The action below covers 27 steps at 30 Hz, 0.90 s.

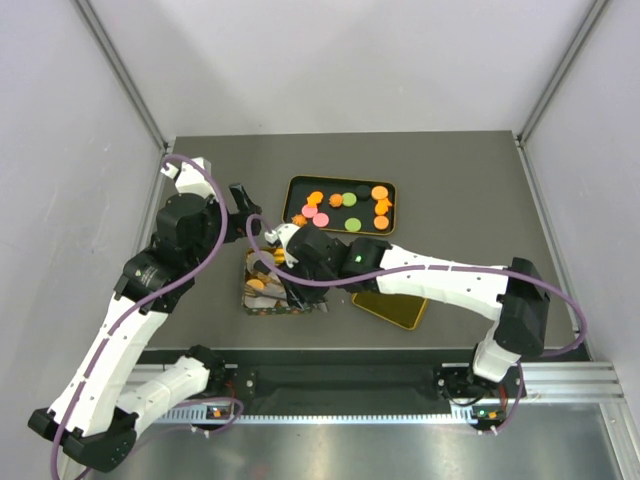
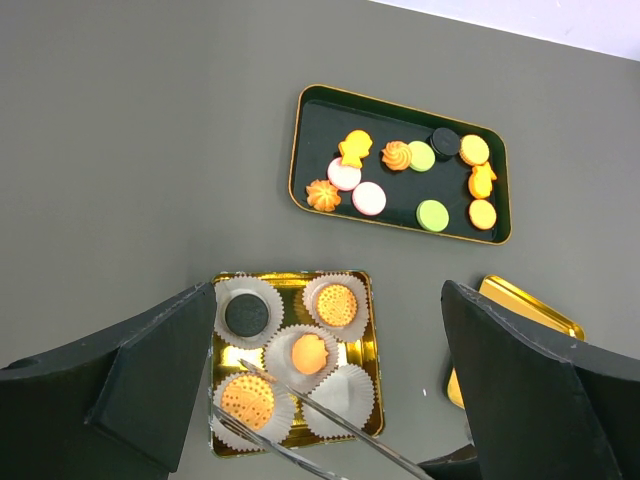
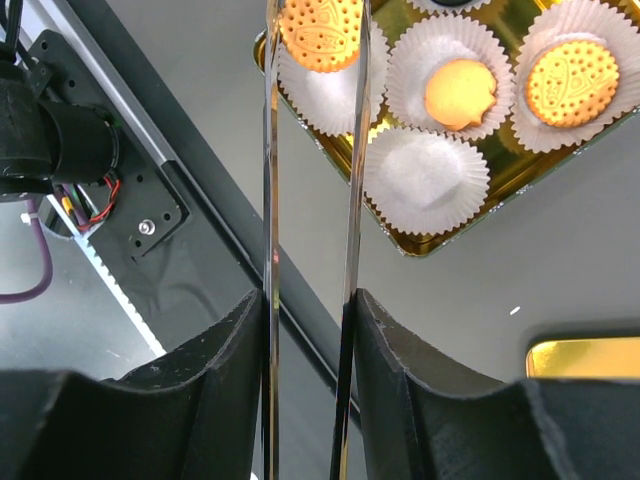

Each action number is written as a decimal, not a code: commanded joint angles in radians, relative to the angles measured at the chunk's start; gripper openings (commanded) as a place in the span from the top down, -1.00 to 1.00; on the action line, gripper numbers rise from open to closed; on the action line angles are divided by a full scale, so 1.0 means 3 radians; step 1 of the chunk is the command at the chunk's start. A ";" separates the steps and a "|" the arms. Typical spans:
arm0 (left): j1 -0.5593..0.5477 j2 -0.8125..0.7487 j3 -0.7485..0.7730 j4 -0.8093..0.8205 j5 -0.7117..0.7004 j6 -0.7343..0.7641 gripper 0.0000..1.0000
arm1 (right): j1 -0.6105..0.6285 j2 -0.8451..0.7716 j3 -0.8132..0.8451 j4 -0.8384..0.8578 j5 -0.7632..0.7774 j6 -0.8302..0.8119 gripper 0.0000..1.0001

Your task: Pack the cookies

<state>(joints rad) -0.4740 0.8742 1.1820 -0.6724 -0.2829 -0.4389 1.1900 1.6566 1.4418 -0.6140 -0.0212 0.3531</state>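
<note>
Loose cookies point(image 1: 345, 205) point(image 2: 420, 180), orange, pink, green and dark, lie in a black tray point(image 1: 292, 187) point(image 2: 310, 150) at the back. A gold box point(image 1: 250, 300) point(image 2: 365, 290) holds several white paper cups: a dark cookie point(image 2: 245, 315), two orange ones point(image 2: 337, 305) point(image 3: 460, 92), two empty cups point(image 2: 340, 400) point(image 3: 425, 180). My right gripper point(image 1: 300, 262) point(image 3: 310, 300) is shut on metal tongs point(image 3: 355, 150) point(image 2: 330, 425). Their tips stand either side of an orange cookie point(image 3: 322, 32) point(image 2: 247, 400) held up above its cup. My left gripper point(image 1: 243, 212) point(image 2: 328, 298) hangs open above the box, holding nothing.
A gold lid point(image 1: 392, 308) point(image 2: 525, 318) point(image 3: 585, 358) lies right of the box. The black rail point(image 1: 340, 380) point(image 3: 150, 200) runs along the table's near edge, close to the box. Grey walls enclose the table on three sides.
</note>
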 commanded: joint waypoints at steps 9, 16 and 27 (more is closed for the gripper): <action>0.0005 -0.0056 0.0079 0.0140 -0.0049 0.0041 -0.98 | 0.0073 0.0016 0.0016 0.0165 0.0014 0.0066 0.23; 0.0005 -0.0050 0.0079 0.0145 -0.0044 0.0036 -0.98 | 0.0073 0.0026 -0.0005 0.0160 0.0019 0.0066 0.19; 0.0010 -0.0040 0.0064 0.0150 -0.0044 0.0031 -0.98 | 0.0073 0.0026 -0.0015 0.0165 0.0030 0.0061 0.14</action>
<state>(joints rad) -0.4740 0.8726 1.1820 -0.6724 -0.2825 -0.4389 1.1950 1.6714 1.4330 -0.6136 -0.0200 0.3637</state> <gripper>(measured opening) 0.991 0.429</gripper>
